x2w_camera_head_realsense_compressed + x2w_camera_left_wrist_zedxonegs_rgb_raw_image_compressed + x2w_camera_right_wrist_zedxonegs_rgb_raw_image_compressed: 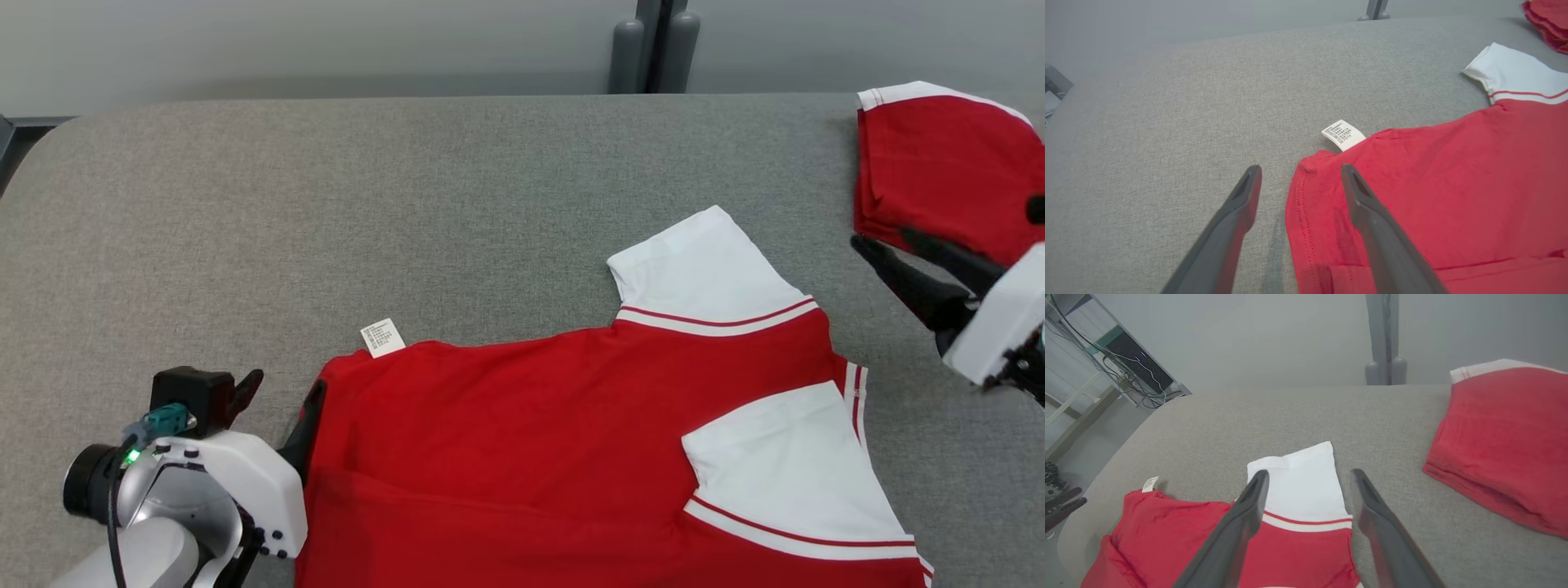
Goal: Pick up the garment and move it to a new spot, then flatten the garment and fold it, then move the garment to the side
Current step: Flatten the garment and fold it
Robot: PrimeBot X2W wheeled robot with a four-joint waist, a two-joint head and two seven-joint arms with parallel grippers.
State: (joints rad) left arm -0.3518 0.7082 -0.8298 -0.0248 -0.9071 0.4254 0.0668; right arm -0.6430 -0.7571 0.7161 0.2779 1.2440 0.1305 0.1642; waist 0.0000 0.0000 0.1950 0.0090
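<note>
The garment [531, 433] is a red shirt with white sleeves, spread on the grey table [326, 204] with its lower part folded over. A white care label [382, 336] sticks out at its far left corner. My left gripper [282, 400] is open at that corner. In the left wrist view, one finger of the left gripper [1300, 171] hangs over the red cloth [1433, 175] and the other over bare table, holding nothing. My right gripper [882, 238] is open, raised to the right of the shirt. In the right wrist view, the right gripper [1309, 474] points at the white sleeve [1302, 457].
A folded red pile [939, 163] with a white edge lies at the table's back right corner, close behind my right gripper, and also shows as the pile [1502, 437]. A grey post [653, 49] stands behind the table. Bare table stretches to the left and back.
</note>
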